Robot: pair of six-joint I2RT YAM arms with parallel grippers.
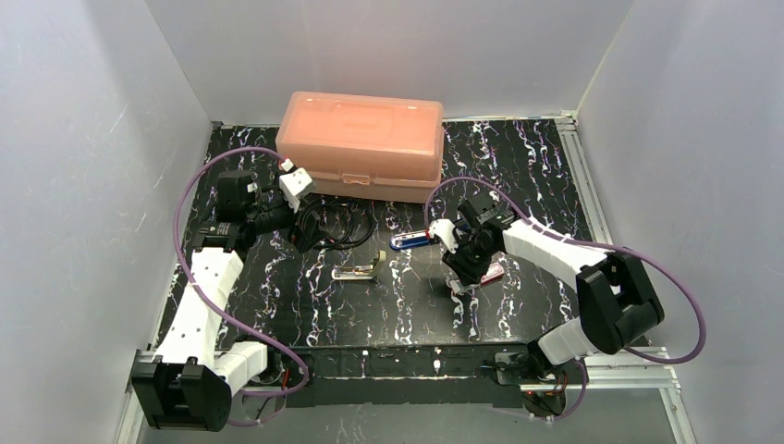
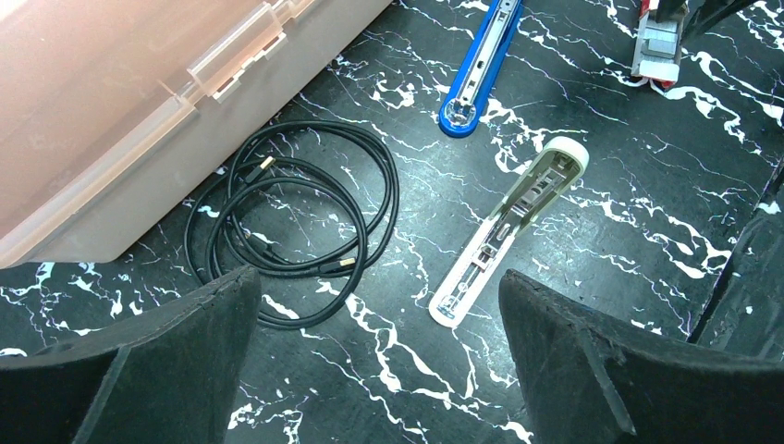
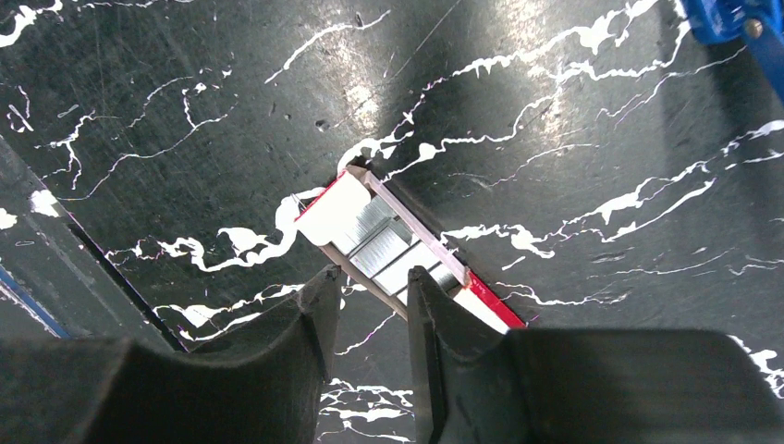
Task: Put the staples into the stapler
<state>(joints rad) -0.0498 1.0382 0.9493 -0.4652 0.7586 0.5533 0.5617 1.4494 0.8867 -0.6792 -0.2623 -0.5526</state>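
The staples box (image 3: pixel 398 242) is pink-red, and its white tray is slid out with silvery staple strips showing. It lies on the black marbled table right of centre (image 1: pixel 493 271). My right gripper (image 3: pixel 368 289) hovers right at the tray's near side wall. Its fingers are a narrow gap apart with nothing pinched, and the right finger (image 3: pixel 434 314) covers part of the tray. A cream stapler (image 1: pixel 356 270) lies open with its top arm standing up at mid-table, also in the left wrist view (image 2: pixel 508 231). A blue stapler (image 1: pixel 411 240) lies beyond it. My left gripper (image 2: pixel 379 370) is wide open and empty, near the cable.
A salmon plastic box (image 1: pixel 361 143) stands closed at the back. A coiled black cable (image 2: pixel 287 213) lies in front of it. The blue stapler shows in the left wrist view (image 2: pixel 481 65), as does the staples box (image 2: pixel 658 46). White walls enclose the table.
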